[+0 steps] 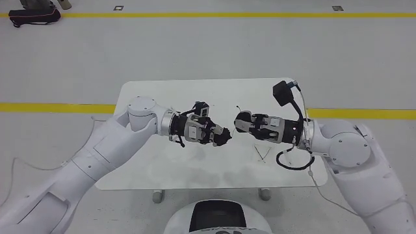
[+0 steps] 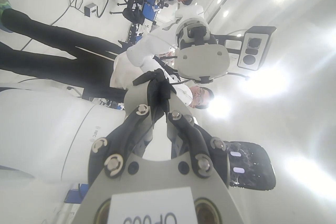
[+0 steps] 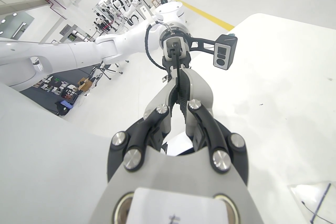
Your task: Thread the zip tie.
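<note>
Two hands pinching one zip tie (image 3: 179, 66) — left hand (image 2: 157, 91), right hand (image 3: 180, 84), tip to tip

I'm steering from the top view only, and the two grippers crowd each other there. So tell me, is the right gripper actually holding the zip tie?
Observer: Yes. In the right wrist view, the right gripper is shut on the black zip tie, with the strap pinched between its pads.
Operator: Does the left one have the other end?
Observer: It looks so. In that same view the strap runs straight from the right gripper's fingers into the left gripper, which is closed on it too.
</note>
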Tool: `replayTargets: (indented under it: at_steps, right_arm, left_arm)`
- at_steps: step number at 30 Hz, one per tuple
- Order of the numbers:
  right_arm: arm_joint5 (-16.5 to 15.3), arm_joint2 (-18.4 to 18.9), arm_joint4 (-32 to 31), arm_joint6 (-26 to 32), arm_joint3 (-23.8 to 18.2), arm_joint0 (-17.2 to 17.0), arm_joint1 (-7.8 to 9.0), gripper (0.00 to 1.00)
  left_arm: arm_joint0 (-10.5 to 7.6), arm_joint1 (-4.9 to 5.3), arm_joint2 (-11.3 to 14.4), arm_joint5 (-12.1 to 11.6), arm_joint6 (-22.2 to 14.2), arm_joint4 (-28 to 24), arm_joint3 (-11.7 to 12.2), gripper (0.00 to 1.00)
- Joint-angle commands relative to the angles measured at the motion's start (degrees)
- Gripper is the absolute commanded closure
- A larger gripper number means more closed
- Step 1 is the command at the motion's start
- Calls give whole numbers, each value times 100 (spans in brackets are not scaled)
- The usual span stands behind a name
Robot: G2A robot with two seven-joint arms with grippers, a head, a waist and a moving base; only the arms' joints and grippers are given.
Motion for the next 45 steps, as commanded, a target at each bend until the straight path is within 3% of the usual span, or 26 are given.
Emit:
replayTargets:
  at_steps: [1, 45]
  right_arm:
    - [0, -20, -6, 7, 17, 13, 2, 100]
    - [0, -121, 20, -86, 55, 74, 77, 100]
  left_arm:
    - [0, 0, 0, 0, 0, 0, 0, 100]
    - [0, 0, 0, 0, 0, 0, 0, 100]
